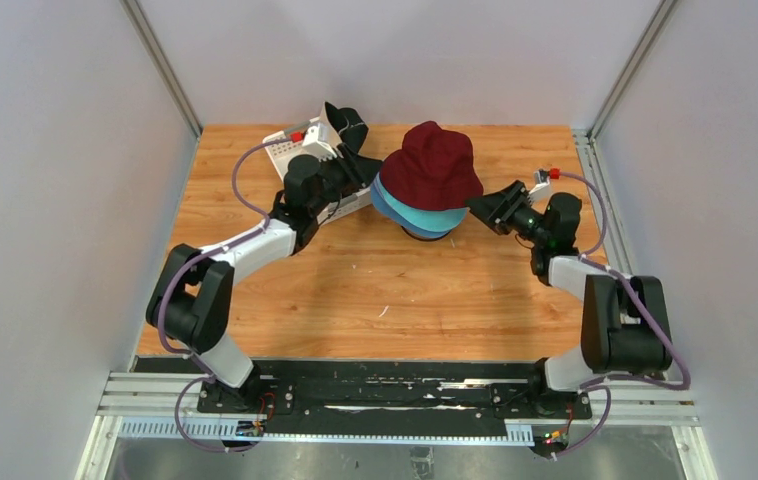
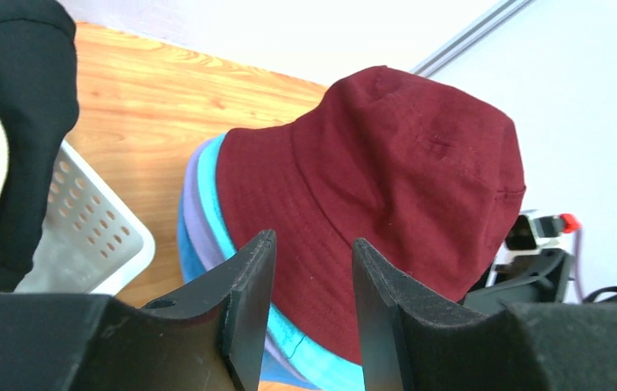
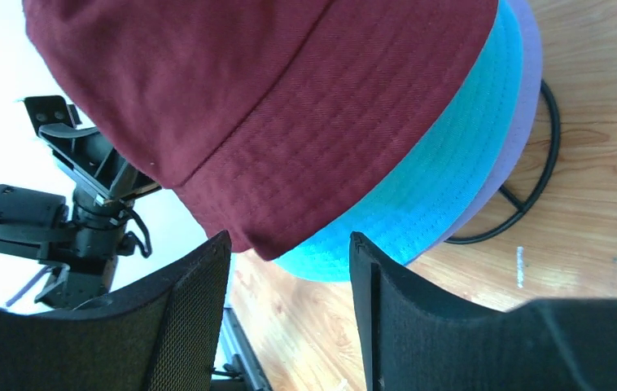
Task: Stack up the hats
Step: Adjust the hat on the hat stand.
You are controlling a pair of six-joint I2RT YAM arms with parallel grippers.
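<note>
Two grippers: right gripper (image 3: 289, 240) and left gripper (image 2: 313, 238) both spread, flanking the brim of the dark red hat (image 1: 435, 160), pinching nothing.
Stack, mid-table: dark red hat over teal hat (image 3: 419, 187), lavender hat (image 3: 525, 98) and blue hat (image 2: 185, 244), on the wire stand (image 3: 545, 155); four look done.
Far left: black hat (image 1: 347, 122) in the white basket (image 2: 85, 228), not yet stacked; any others I cannot make out.

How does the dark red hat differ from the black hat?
The dark red hat rests on the teal hat; the black hat lies apart in the white basket. The dark red hat sits crown up and rounded; the black hat is crumpled. Both are soft fabric.
</note>
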